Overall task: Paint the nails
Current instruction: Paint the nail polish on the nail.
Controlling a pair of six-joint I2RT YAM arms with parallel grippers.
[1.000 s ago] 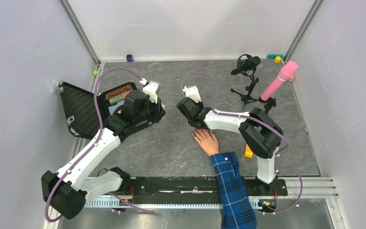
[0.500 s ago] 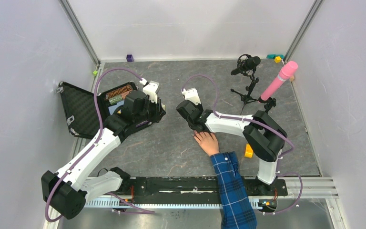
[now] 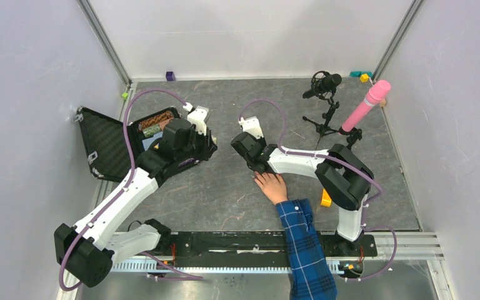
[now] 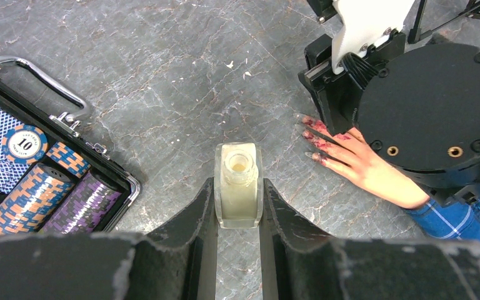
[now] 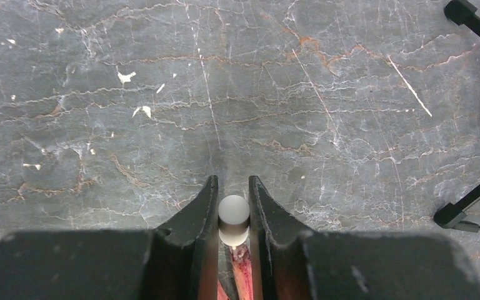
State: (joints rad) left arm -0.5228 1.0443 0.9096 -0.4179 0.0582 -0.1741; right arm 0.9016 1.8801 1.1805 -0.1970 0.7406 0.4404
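Observation:
A pale hand (image 3: 273,185) in a blue plaid sleeve lies flat on the grey table, fingers pointing away. Its nails (image 4: 310,135) are tiny and smeared dark pink. My right gripper (image 5: 232,186) is shut on a small white brush cap (image 5: 234,215), held upright just above a reddened fingertip (image 5: 242,265). From above, the right gripper (image 3: 254,157) hovers over the fingertips. My left gripper (image 4: 238,185) is shut on an open, pale clear-glass polish bottle (image 4: 239,187), left of the hand and apart from it. The brush tip is hidden between the fingers.
An open black case (image 3: 108,141) holding poker chips (image 4: 34,187) lies at the left. A microphone on a small tripod (image 3: 325,103) and a pink cylinder on a stand (image 3: 366,105) stand at the back right. A yellow object (image 3: 326,200) lies beside the right arm's base.
My right gripper has shifted slightly toward me over the fingertips. The left arm and the hand have stayed put.

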